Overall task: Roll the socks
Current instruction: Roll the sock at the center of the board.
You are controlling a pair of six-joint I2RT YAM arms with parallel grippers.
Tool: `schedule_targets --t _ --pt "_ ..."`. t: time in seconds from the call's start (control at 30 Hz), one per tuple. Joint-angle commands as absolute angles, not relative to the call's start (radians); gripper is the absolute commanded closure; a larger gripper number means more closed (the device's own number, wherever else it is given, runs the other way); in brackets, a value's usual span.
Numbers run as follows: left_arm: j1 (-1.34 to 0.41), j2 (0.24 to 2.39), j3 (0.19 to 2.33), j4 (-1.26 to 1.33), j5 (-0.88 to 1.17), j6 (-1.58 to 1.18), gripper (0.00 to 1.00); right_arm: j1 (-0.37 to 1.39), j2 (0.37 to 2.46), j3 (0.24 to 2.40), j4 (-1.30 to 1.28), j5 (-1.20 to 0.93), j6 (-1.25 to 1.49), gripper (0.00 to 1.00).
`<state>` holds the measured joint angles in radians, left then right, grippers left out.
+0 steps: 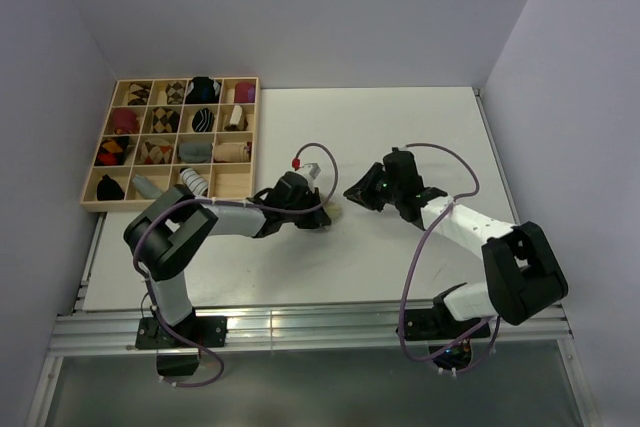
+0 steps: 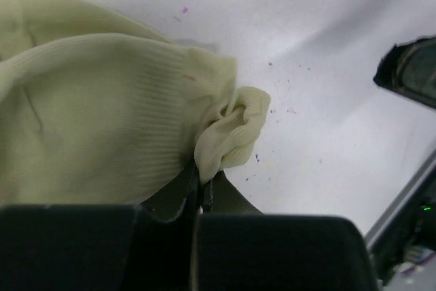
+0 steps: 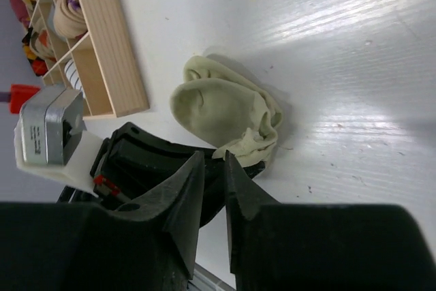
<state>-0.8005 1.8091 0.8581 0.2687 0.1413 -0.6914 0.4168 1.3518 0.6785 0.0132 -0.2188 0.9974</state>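
A pale yellow-green sock (image 3: 218,110) lies bunched on the white table (image 3: 340,66), showing as a thin sliver (image 1: 331,213) in the top view. My left gripper (image 2: 199,182) is shut on a folded edge of the sock (image 2: 102,120), with cloth pinched between its fingertips; from above the left gripper (image 1: 316,210) sits at the sock's near-left side. A short way to the right of the sock my right gripper (image 3: 213,158) hovers with a narrow gap between its fingers and nothing in them; in the top view the right gripper (image 1: 358,193) is apart from the sock.
A wooden compartment tray (image 1: 96,202) of rolled socks stands at the table's back left, and its corner (image 3: 112,52) is close to the sock. The right gripper's dark tip (image 2: 412,73) shows at the edge of the left wrist view.
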Motion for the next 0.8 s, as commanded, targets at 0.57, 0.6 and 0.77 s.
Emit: schedule_targets --t 0.57,0.6,0.77 --pt "-0.698 1.856 0.781 0.354 0.304 -0.913 0.99 0.532 1.552 0.686 0.239 -0.321 1.019 0.89" --pt "-0.698 1.856 0.781 0.353 0.305 -0.916 0.99 0.534 1.565 0.686 0.239 -0.324 1.023 0.89" --pt "-0.698 1.855 0.785 0.348 0.307 -0.913 0.99 0.535 1.586 0.669 0.265 -0.324 1.031 0.91"
